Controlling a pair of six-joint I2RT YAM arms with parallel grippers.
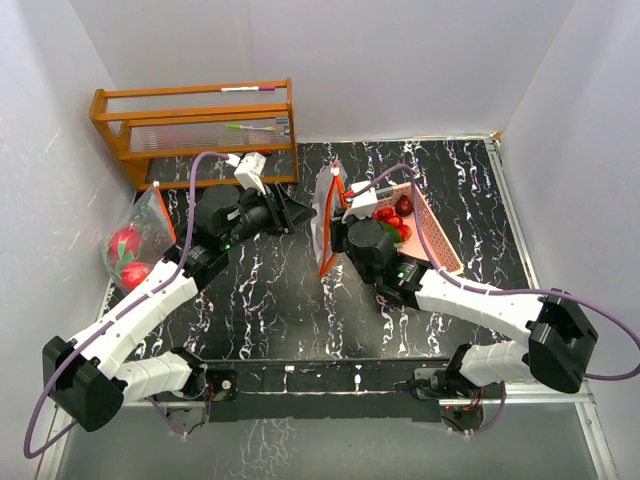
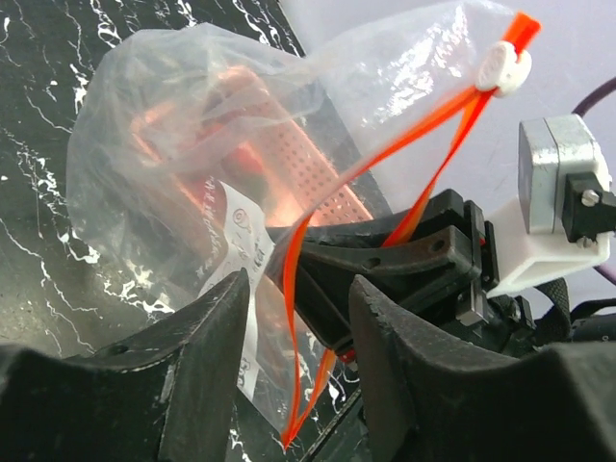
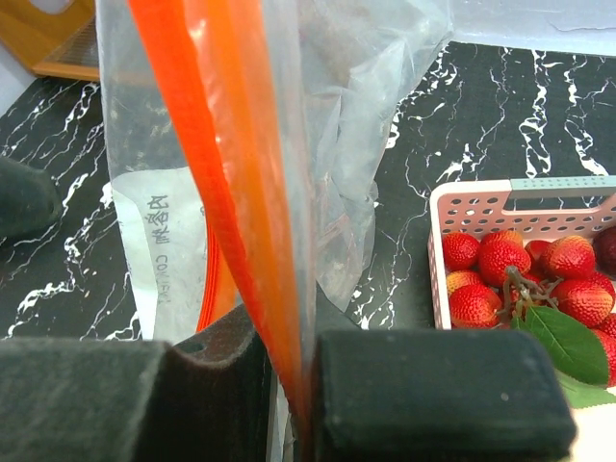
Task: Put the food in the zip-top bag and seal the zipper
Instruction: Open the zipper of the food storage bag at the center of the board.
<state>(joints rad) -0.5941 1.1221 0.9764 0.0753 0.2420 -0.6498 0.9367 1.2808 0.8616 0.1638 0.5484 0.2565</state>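
Right end effector clenched on the orange zipper strip of the clear zip-top bag, which hangs down below it; left end effector released, jaws apart, same bag just ahead; red fruits lie in the pink basket beside the right end effector; black, white-veined worktop; white walls.

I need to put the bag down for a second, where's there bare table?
The table is bare near centre, between the two forearms, and in the far right corner beyond the pink basket. It's crowded mid-table, where both arms meet at the zip-top bag, and at the left edge by the dragon fruit.
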